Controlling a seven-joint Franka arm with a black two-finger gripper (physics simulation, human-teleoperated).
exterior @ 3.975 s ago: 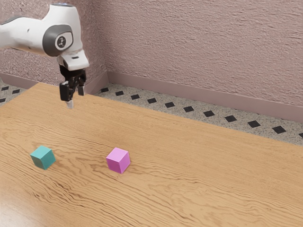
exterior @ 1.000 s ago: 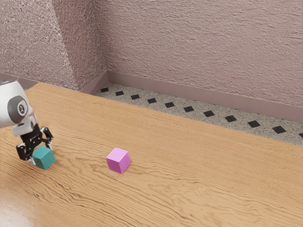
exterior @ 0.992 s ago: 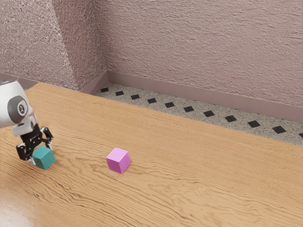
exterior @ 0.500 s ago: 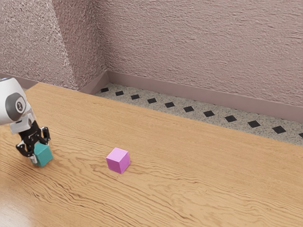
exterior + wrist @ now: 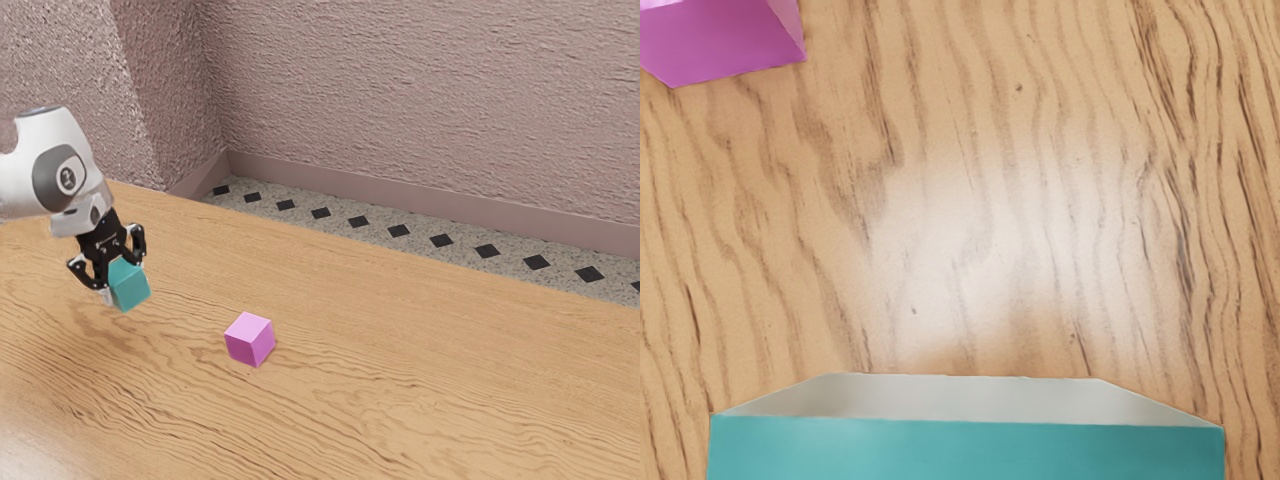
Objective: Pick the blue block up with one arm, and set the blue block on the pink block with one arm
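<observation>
Gripper [image 5: 115, 282] clamped on blue block [image 5: 131, 287], fingers on opposite flat faces. Block aloft above table [image 5: 400, 380], well apart from pink block [image 5: 249, 338]. Judged rigid, light, smooth-sided; a centred grip suits it.

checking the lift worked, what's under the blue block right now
Bare wooden table lies under the blue block, which the gripper holds clear of it. The pink block sits apart, toward the exterior view's right. In the wrist view the block hides the patch straight below it.

One blue block [image 5: 129, 285], one pink block [image 5: 249, 338], one table [image 5: 420, 380].
</observation>
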